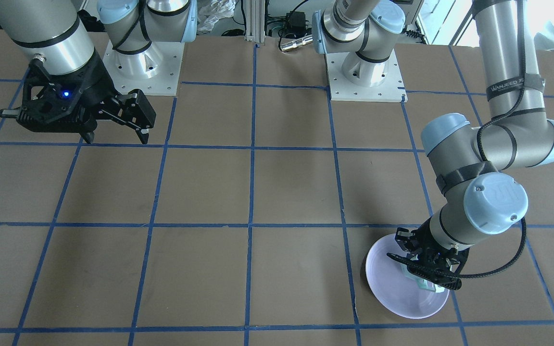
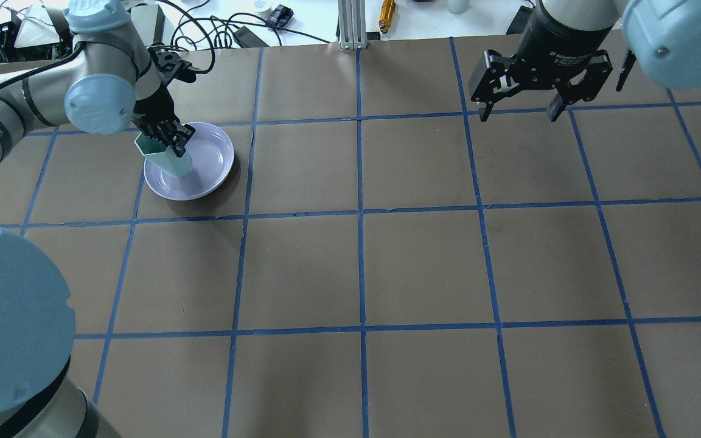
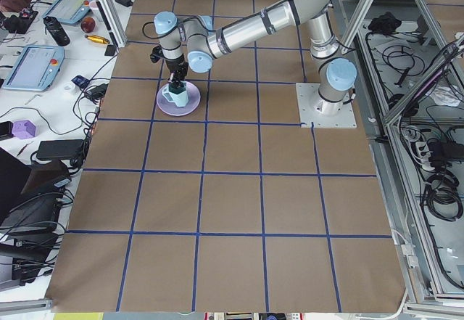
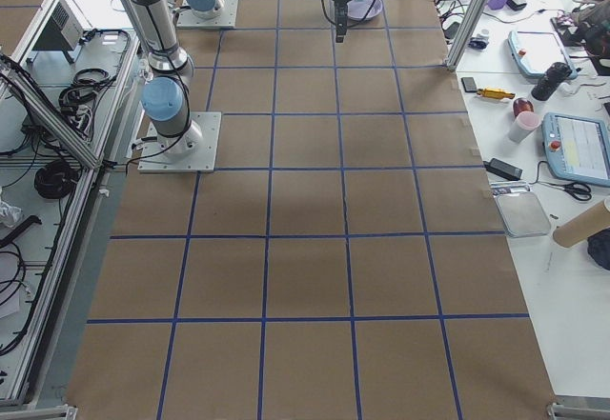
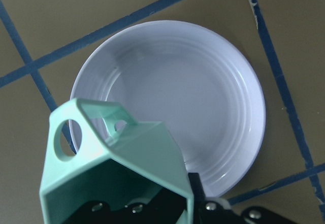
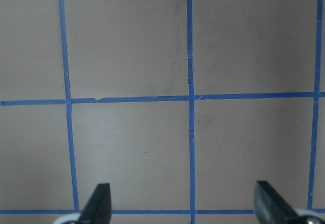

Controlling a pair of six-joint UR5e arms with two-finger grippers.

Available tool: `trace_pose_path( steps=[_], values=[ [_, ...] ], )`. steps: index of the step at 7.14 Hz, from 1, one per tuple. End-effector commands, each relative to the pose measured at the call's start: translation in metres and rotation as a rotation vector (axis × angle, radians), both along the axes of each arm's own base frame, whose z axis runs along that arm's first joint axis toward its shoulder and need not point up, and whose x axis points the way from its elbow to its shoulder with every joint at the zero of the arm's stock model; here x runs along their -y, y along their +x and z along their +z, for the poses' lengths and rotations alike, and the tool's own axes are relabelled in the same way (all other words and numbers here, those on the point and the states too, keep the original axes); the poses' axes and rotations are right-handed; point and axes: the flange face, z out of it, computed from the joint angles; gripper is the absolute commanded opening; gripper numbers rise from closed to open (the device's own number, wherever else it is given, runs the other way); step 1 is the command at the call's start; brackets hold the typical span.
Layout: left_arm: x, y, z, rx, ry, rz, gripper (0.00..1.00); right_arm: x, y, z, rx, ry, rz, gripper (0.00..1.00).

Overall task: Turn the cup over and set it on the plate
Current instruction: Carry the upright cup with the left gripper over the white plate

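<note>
Jaws of the left gripper (image 2: 173,137) are clamped on the rim of the cup (image 2: 168,159). In the left wrist view one finger appears to sit inside the dark mouth and the other outside the wall, though the bottom edge of that view cuts them off. The cup is mouth-up and leaning a little, over the plate (image 2: 212,159), on the side of it toward the robot's left. Its handle (image 5: 66,140) sticks out away from the fingers. From the side view the base seems to rest on the plate, but I cannot tell for certain that they touch. The plate lies flat on the brown surface (image 2: 423,267), inside one square of the blue tape lines (image 2: 359,213). Well apart, the right gripper (image 2: 518,112) hangs above the surface with its jaws spread wide and nothing between them.
</note>
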Motion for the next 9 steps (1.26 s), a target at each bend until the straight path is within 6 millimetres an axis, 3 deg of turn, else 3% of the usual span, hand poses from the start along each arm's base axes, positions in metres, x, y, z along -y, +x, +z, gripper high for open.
trace_pose_path(
  steps=[1,2,3,4,5,7,9],
  values=[
    [-0.002,-0.016,-0.004,-0.001,0.005,-0.022,0.00,0.000,0.000,0.000,0.001,0.002,0.000,1.00],
    [-0.002,-0.017,-0.008,0.000,0.011,-0.020,0.00,0.000,0.000,0.001,0.000,-0.001,0.000,1.00],
    [-0.002,-0.016,-0.011,0.002,0.016,-0.018,0.16,0.000,0.000,0.000,0.000,0.000,0.000,1.00],
    [-0.001,-0.015,-0.014,-0.001,0.018,-0.013,0.99,0.000,0.000,0.001,0.000,-0.001,0.000,1.00],
    [0.000,-0.015,-0.013,0.001,0.017,-0.012,1.00,0.000,0.000,0.000,0.000,0.000,0.000,1.00],
    [-0.008,-0.023,0.028,0.006,-0.035,0.046,1.00,0.000,0.000,0.000,0.000,0.000,0.000,1.00],
    [-0.030,-0.034,0.074,-0.009,-0.042,0.167,1.00,0.000,0.000,0.000,0.000,0.000,0.000,1.00]
  ],
)
